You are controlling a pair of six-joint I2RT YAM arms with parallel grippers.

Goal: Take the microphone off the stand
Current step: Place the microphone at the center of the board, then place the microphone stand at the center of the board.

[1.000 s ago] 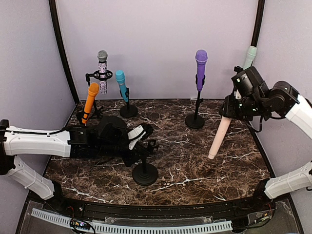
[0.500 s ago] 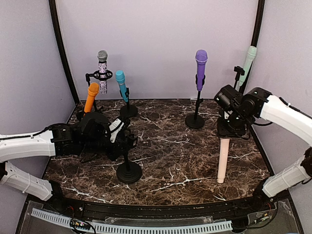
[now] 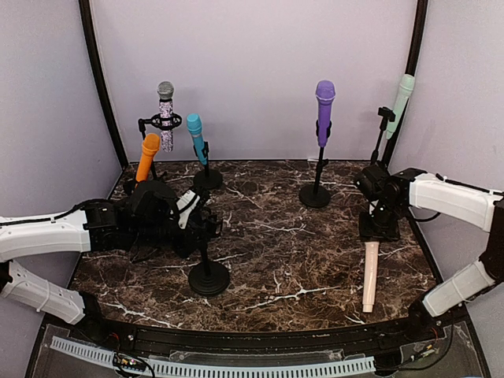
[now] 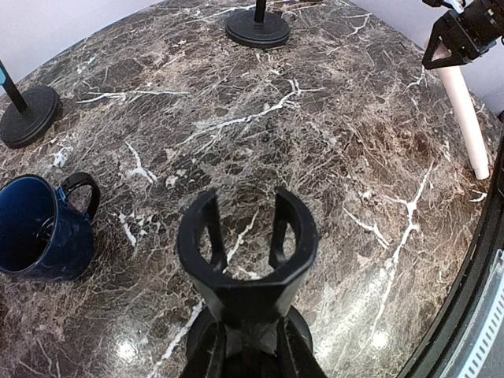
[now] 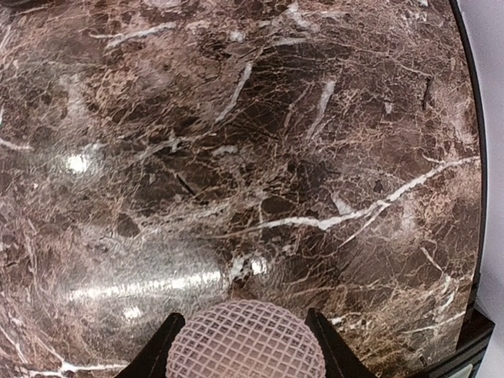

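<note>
Microphone [image 3: 368, 276]: it is already out of its stand and hangs at the near right of the table [image 3: 283, 236], well apart from the holder it belongs to. The right gripper [image 3: 379, 224] is closed on its head, the woven mesh ball sitting between the two fingers in the right wrist view. The pale pink handle slants strongly down, toward the near edge of the table. Its butt end is at or just above the marble; I cannot tell whether it touches.

I judge the lifting-out done, and the step in hand is setting the microphone down. That calls for tipping the handle over onto the bare marble below, then letting the jaws part. The body looks smooth and round, so it may roll once freed.

At the near left, the left gripper [image 3: 201, 228] is clamped tight on the post of the empty stand [image 3: 209, 277], steadying it. Its round black clip [image 4: 246, 236] stands open at the top with nothing in it. A dark blue mug [image 4: 39, 228] sits just beside that stand, upright.

Farther back, five other microphones are in their stands: orange [image 3: 147, 157], teal [image 3: 196, 135] and a glittery silver one [image 3: 165, 114] at the left, purple [image 3: 324, 110] in the middle, and mint green [image 3: 402, 94] at the far right.
</note>
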